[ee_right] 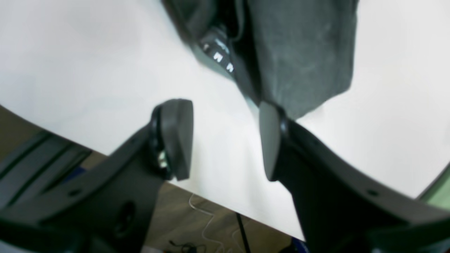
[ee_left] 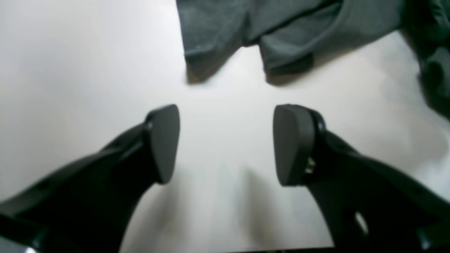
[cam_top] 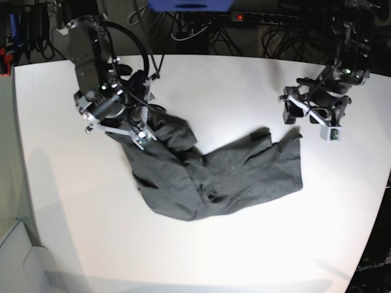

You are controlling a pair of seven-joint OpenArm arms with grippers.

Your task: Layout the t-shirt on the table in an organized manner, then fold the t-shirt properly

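Our left gripper [ee_left: 226,144] and right gripper [ee_right: 226,140] gape, holding nothing; the t-shirt [cam_top: 214,174] lies crumpled ahead, neck label [ee_right: 219,56] unreadable.

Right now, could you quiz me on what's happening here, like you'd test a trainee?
1. True or false: the t-shirt lies flat and neatly spread on the table.
2. Which gripper is over the shirt? A) left gripper B) right gripper C) neither
3. Fill in: both grippers are ____ and hold nothing.

Key:
1. False: it lies crumpled and bunched.
2. B: in the base view it hangs at the shirt's end; the left one is over bare table beside the cloth.
3. Open.
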